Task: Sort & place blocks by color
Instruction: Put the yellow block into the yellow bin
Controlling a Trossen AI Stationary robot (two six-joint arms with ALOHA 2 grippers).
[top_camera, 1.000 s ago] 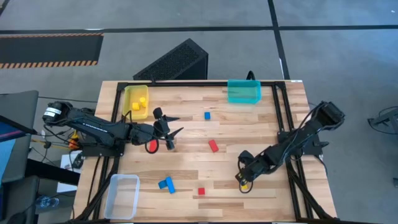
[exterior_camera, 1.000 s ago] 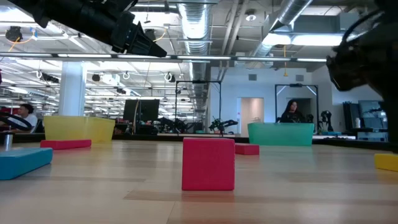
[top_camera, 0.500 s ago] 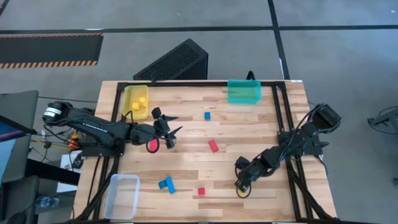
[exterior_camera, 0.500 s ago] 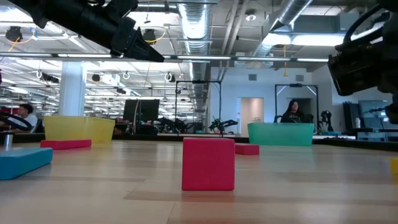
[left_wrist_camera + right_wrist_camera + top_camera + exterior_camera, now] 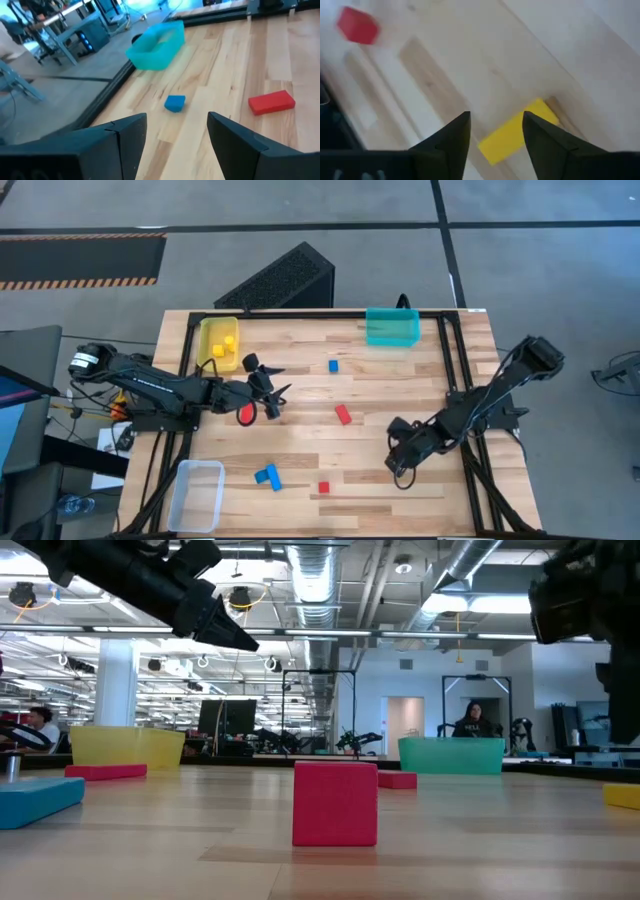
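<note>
Small blocks lie flat on the wooden table: a red block (image 5: 243,415), a red bar (image 5: 343,414), a blue cube (image 5: 333,366), two blue blocks (image 5: 267,475) and a red cube (image 5: 323,488). My left gripper (image 5: 272,390) hovers open beside the red block; its wrist view looks past the fingers at the blue cube (image 5: 174,103) and red bar (image 5: 271,102). My right gripper (image 5: 397,463) is open above a yellow bar (image 5: 517,132), which rests on the table (image 5: 622,797) and is hidden in the high view.
A yellow bin (image 5: 220,343) holding yellow blocks stands at the far left. A teal bin (image 5: 392,327) stands at the far edge, and a clear bin (image 5: 198,495) at the near left corner. Black frame rails run along the table's sides. Bare wood lies in the middle.
My right gripper dipped toward the near edge over the yellow bar, then rose and drew back a little toward the right; it is opening wider. The yellow bar remains on the table. My left gripper has sunk slightly.
</note>
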